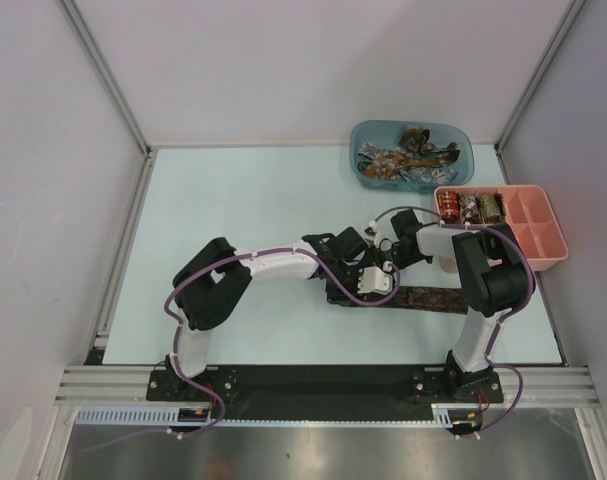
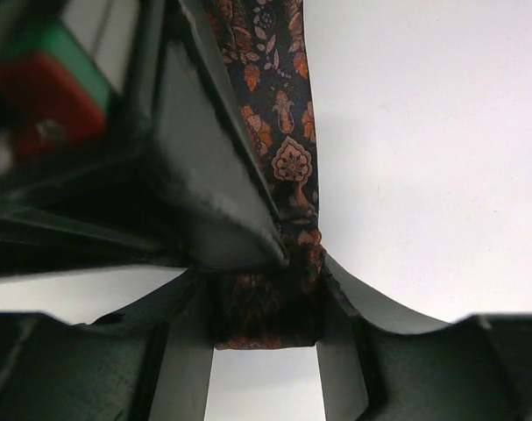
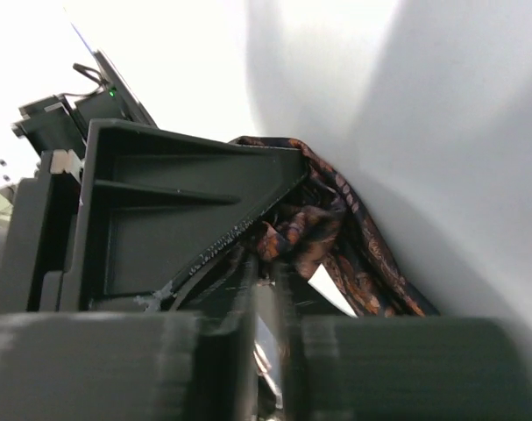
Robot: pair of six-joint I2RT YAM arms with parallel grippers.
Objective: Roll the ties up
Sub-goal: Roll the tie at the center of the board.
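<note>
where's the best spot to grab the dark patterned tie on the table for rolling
Take the tie by its rolled end, the thick bundle the left gripper pinches across its width, coming from above. The rest lies flat and thin on the table, giving fingers little to pinch.

The dark brown tie [image 2: 281,132], patterned with orange paisley and leaves, runs from the top edge down the middle of the view across the white counter [image 2: 423,175]. Its near end is folded into a short, thick wad that sits between the left jaws, whose inner faces press against its two sides. From the upper left a broad dark finger [image 2: 204,167] of the right arm slants down, its tip touching the tie just where the wad begins. A blurred red and green part [image 2: 46,96] shows in the top left corner.
</note>
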